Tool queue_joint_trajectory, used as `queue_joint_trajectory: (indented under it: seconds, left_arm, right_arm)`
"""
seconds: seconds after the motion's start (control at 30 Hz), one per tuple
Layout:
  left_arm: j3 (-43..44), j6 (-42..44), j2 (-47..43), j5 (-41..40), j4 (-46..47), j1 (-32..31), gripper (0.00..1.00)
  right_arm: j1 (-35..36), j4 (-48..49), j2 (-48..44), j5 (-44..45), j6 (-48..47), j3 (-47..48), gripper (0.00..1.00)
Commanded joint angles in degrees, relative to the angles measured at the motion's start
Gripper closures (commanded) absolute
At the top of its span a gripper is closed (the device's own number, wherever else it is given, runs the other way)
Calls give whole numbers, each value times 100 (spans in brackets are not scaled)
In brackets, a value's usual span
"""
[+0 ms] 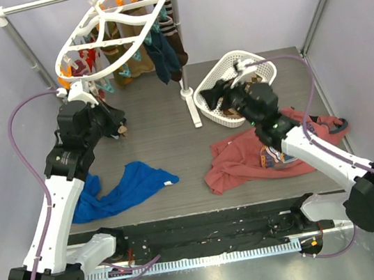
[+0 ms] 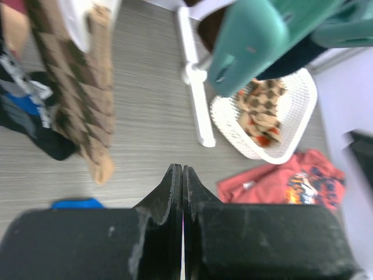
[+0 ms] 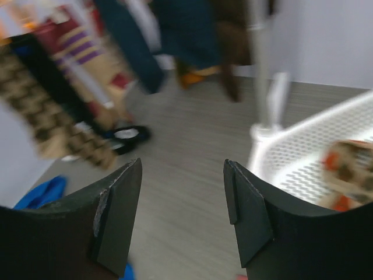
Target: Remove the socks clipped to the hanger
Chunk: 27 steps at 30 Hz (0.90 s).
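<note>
The socks are hung from clips on the hanger above the counter's far-left part, just beyond the left arm's fingers, which are pressed shut on nothing, while the right arm's fingers are spread wide and empty at the basket, presumably for dropping.

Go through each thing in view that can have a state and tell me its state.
left gripper, shut, holding nothing
right gripper, open, empty
hanger, hung on the rail, tilted
socks on the hanger, clipped, dangling
white basket, upright, argyle socks inside
blue shirt, crumpled on the table
red shirt, crumpled on the table
</note>
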Motion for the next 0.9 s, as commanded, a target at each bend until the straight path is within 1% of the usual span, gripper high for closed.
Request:
queue_joint_trajectory:
  seconds: [0.0, 0.03, 0.13, 0.17, 0.2, 0.23, 0.27, 0.3, 0.33, 0.37, 0.43, 0.5, 0.6, 0.63, 0.67, 0.7, 0.77, 0.8, 0.83, 0.87]
  left_arm:
    - [-22, -378, -193, 550, 136, 28, 100]
    - [-22, -379, -211, 515, 119, 20, 100]
    - [-66, -326, -255, -98, -57, 20, 99]
    - [-101, -291, -307, -283, -57, 20, 86]
    - [-188, -212, -316, -702, -31, 20, 79]
    - [-224, -177, -334, -907, -22, 20, 72]
    - [-251, -133, -343, -1057, 21, 20, 62]
    - [-303, -37, -334, -1302, 74, 20, 58]
    - [-330, 16, -308, -1383, 135, 20, 53]
    - [-365, 60, -281, -1444, 275, 20, 46]
    - [-392, 148, -97, -1628, 355, 20, 41]
    - [-322, 219, 78, -1726, 408, 20, 40]
    - [-207, 394, 517, -1814, 584, 20, 41]
    - [-111, 412, 597, -1840, 619, 20, 43]
    - [-58, 430, 650, -1840, 611, 20, 50]
    - [12, 482, 764, -1779, 532, 20, 69]
    - [179, 474, 800, -1639, 444, 20, 85]
    - [197, 474, 739, -1551, 426, 20, 96]
    - [206, 465, 686, -1333, 400, 28, 99]
    - [215, 439, 625, -1226, 365, 20, 100]
  right_arm:
    - [968, 1673, -92, 333, -177, -406, 35]
    - [1100, 1883, -30, 455, -159, -406, 35]
    - [1469, 1833, 320, 579, -238, -153, 35]
    - [1531, 1789, 383, 649, -256, -82, 35]
    - [1636, 1753, 427, 685, -265, -29, 35]
    - [1681, 1692, 515, 720, -265, 59, 35]
    - [1733, 1674, 533, 781, -265, 77, 35]
    - [1786, 1665, 550, 799, -317, 86, 35]
    - [1821, 1648, 559, 825, -326, 103, 35]
    - [1839, 1630, 559, 843, -344, 112, 35]
    - [1866, 1595, 568, 843, -388, 103, 35]
    - [1892, 1569, 568, 852, -423, 103, 35]
    - [1927, 1499, 577, 817, -475, 147, 35]
    - [1936, 1481, 577, 817, -493, 147, 35]
    - [1945, 1454, 594, 799, -502, 173, 35]
    - [1962, 1428, 603, 791, -528, 174, 35]
    - [1997, 1402, 630, 773, -563, 165, 35]
    - [2006, 1410, 638, 764, -572, 165, 35]
    - [2032, 1428, 665, 764, -581, 148, 35]
    - [2050, 1437, 717, 747, -590, 147, 35]
